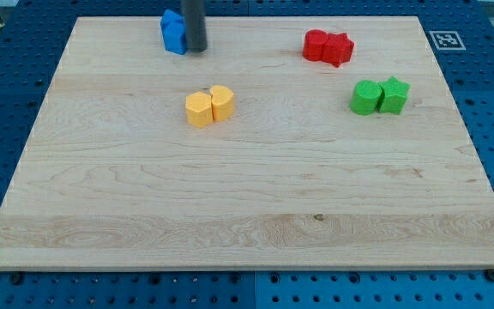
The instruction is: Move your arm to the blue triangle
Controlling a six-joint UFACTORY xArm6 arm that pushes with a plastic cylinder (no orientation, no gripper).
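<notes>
Blue blocks (172, 32) sit together at the view's top left of the wooden board (247, 215); their shapes are hard to make out, partly hidden by the rod. The dark rod comes down from the view's top edge, and my tip (195, 49) rests on the board right against the blue blocks' right side, touching or nearly touching them.
Two yellow blocks (209, 106) sit side by side below my tip, left of centre. Two red blocks (328, 46) lie at the view's top right. Two green blocks (380, 96) lie below them on the right. A marker tag (443, 39) sits beyond the board's top right corner.
</notes>
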